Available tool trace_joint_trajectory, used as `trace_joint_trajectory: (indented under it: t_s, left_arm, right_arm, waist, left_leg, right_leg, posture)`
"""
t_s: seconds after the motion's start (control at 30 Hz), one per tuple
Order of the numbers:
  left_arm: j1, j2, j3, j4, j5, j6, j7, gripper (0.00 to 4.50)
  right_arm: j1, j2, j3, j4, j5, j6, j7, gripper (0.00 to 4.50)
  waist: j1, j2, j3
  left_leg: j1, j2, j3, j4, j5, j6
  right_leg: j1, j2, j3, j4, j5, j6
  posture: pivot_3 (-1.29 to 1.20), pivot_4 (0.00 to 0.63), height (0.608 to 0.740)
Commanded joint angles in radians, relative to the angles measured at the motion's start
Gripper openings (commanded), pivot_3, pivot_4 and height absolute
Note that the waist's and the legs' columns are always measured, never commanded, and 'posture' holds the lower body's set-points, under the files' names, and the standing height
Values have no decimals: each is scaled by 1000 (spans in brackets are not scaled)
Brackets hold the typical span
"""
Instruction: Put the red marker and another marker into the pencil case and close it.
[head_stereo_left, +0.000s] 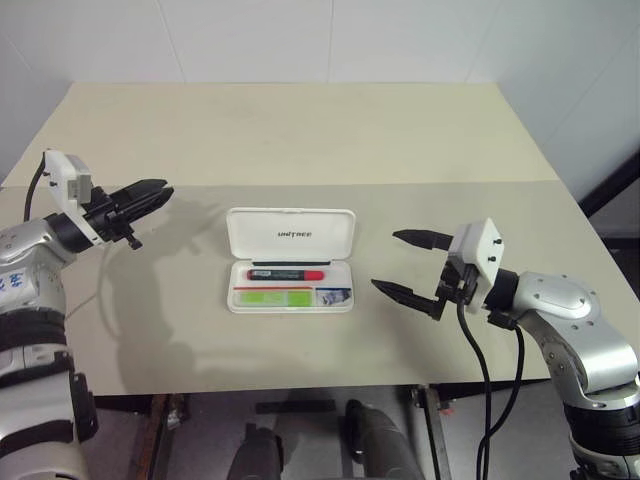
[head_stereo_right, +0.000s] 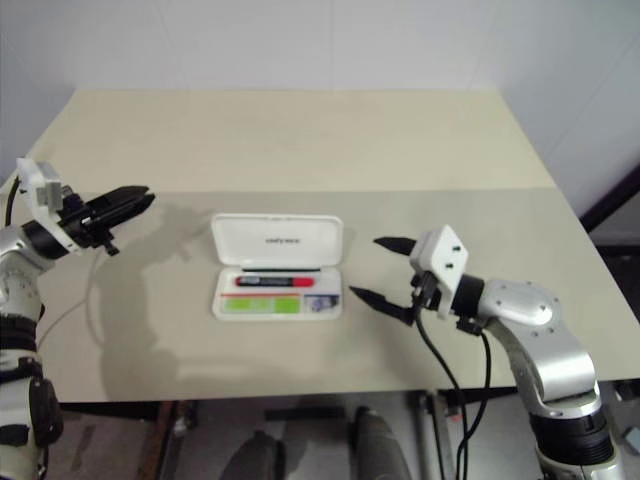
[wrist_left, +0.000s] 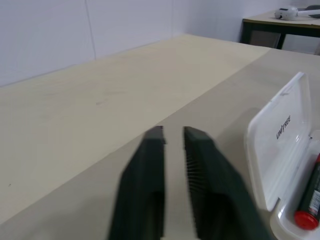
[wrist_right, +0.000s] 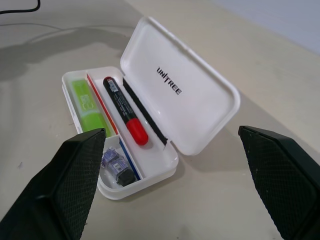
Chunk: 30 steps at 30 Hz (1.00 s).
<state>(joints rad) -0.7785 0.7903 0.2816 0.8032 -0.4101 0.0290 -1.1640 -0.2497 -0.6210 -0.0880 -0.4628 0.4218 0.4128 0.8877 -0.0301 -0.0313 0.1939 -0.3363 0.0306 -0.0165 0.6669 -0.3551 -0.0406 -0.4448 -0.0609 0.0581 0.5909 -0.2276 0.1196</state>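
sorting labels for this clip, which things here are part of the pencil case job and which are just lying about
Job: pencil case, lid open; red marker and green highlighter, both inside it; left gripper; right gripper.
Lying about: small blue-purple item in the case's end compartment; table.

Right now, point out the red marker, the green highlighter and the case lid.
red marker (wrist_right: 123, 109), right wrist view, on the black barrel.
green highlighter (wrist_right: 90, 107), right wrist view, on its flat body.
case lid (head_stereo_left: 290, 233), left eye view, on the inner face by the lettering.
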Motion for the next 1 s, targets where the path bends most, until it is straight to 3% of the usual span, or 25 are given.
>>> trace_joint_trajectory:
  t_s: [0.03,0.3,0.47,0.63,1.0]
  left_arm:
    - [-87,-21,-55,140,80,-36,-3,27]
    - [-225,-95,-70,359,142,-84,-16,27]
    - [-295,-136,-82,447,180,15,-14,27]
    - [-327,-168,-75,480,198,52,-6,27]
    - [-358,-217,-76,478,202,68,-126,27]
  right_arm:
    - [6,2,-25,-37,33,-44,0,4500]
    - [97,-4,-66,-41,77,-118,30,4500]
    - [145,-4,-115,-32,148,-149,64,4500]
    - [197,-21,-162,-35,222,-147,100,4500]
    - [365,-52,-222,37,194,-264,211,4500]
  waist:
    - [2,0,0]
    - [5,0,0]
    - [5,0,0]
    - [3,0,0]
    - [3,-1,0]
  left_leg:
    - [0,0,0,0,0,0]
    - [-2,0,0,0,0,0]
    - [-1,0,0,1,0,0]
    - [-1,0,0,1,0,0]
    - [-1,-1,0,4,0,0]
  right_leg:
    - [0,0,0,0,0,0]
    - [0,0,0,-2,0,0]
    - [0,0,0,-1,1,1]
    - [1,0,0,0,1,1]
    - [1,0,1,0,1,2]
  posture:
    - [0,150,740]
    - [0,150,740]
    - [0,150,740]
    - [0,150,740]
    - [0,150,740]
